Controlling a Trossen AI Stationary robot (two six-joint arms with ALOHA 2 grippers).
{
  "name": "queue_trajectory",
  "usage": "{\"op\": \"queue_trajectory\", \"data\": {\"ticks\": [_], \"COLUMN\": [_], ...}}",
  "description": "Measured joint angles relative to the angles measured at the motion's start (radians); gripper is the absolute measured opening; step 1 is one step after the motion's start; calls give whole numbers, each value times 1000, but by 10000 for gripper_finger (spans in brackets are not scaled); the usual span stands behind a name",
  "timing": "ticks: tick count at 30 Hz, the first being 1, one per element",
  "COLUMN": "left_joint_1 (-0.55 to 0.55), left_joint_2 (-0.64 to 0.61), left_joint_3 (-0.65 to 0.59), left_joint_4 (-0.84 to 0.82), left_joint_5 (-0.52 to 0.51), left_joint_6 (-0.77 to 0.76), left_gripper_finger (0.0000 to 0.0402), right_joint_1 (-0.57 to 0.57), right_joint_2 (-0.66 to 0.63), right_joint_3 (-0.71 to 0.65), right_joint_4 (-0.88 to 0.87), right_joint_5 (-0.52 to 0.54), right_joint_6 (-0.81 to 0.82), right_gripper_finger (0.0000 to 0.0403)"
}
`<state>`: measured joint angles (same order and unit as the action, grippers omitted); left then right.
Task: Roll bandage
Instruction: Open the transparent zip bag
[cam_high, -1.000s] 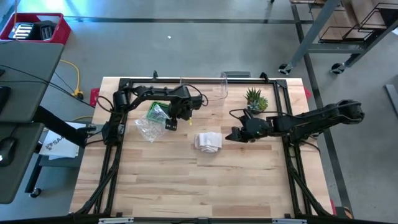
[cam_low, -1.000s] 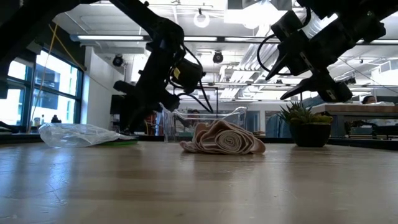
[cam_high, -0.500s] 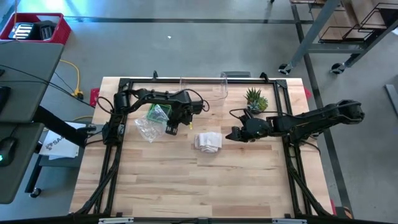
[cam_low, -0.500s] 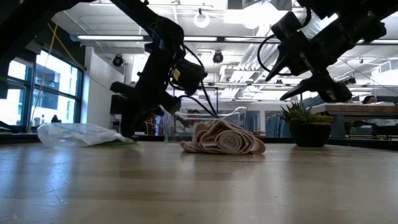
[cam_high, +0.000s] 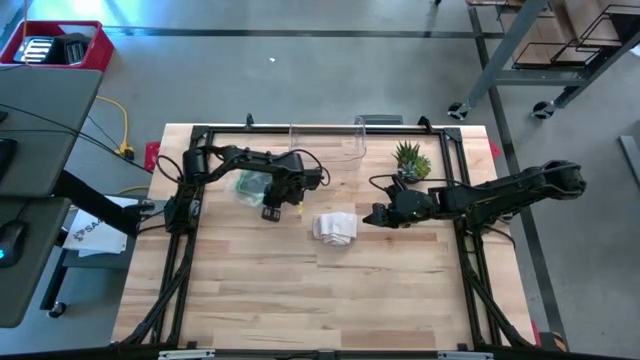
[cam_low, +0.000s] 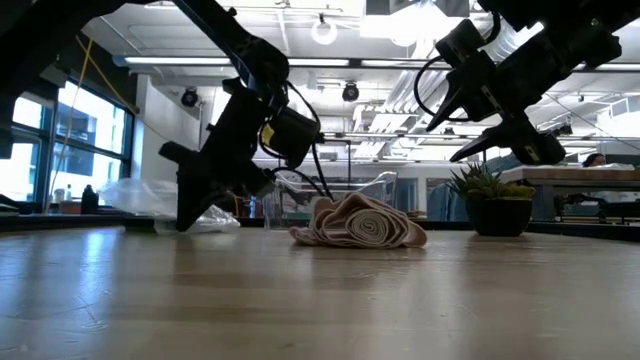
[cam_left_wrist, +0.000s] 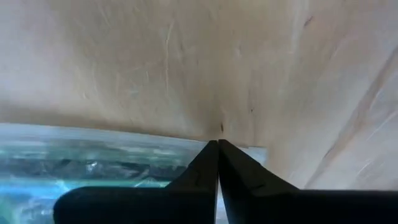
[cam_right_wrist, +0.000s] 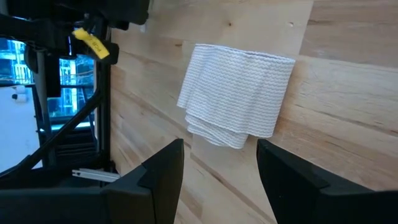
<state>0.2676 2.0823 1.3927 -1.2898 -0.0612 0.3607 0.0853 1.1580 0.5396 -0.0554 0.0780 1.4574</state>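
**Left hand nips the bag, bandage waits mid-tabletop**

While the bandage (cam_high: 335, 226) lies loosely rolled in the middle of the tabletop (cam_high: 300, 300), the left hand (cam_high: 271, 208) is down at the wood just to its left, fingers pinched together on the edge of a clear plastic bag (cam_low: 140, 195). Its wrist view shows the two tips meeting over the film, with green and blue contents behind it. Judging by the grip, the bag is being taken out of the working space, not the bandage. That arm reaches in low from the left side, elbow bent, wrist pitched steeply down.

On the other side, the right hand (cam_right_wrist: 219, 163) hangs above the tabletop just right of the bandage, fingers apart and empty, pointed at the cloth as if ready to take it. Its arm stretches in nearly straight from the right edge. A plant (cam_high: 411, 158) and a clear box (cam_high: 325, 140) stand behind, well out of the way
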Motion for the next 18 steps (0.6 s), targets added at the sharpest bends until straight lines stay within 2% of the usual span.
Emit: {"op": "queue_trajectory", "data": {"ticks": [2, 6, 10, 15, 18], "left_joint_1": [-14, -54, -91, -98, -54], "left_joint_2": [-25, -130, -309, -547, -645], "left_joint_3": [2, 5, -10, -132, -249], "left_joint_4": [-3, 20, 98, 222, 268], "left_joint_5": [11, 110, 134, -61, -92], "left_joint_6": [-35, -100, -176, -301, -499], "left_gripper_finger": [1, 1, 1, 1, 1], "right_joint_1": [1, 0, 1, 0, -7], "right_joint_2": [0, 0, 0, 0, 0], "right_joint_3": [0, 0, 1, 1, 1], "right_joint_4": [1, 28, 98, 149, 151], "right_joint_5": [-7, -60, -116, -120, -105], "right_joint_6": [0, -39, -94, -115, -115], "right_gripper_finger": [193, 192, 192, 192, 192]}}
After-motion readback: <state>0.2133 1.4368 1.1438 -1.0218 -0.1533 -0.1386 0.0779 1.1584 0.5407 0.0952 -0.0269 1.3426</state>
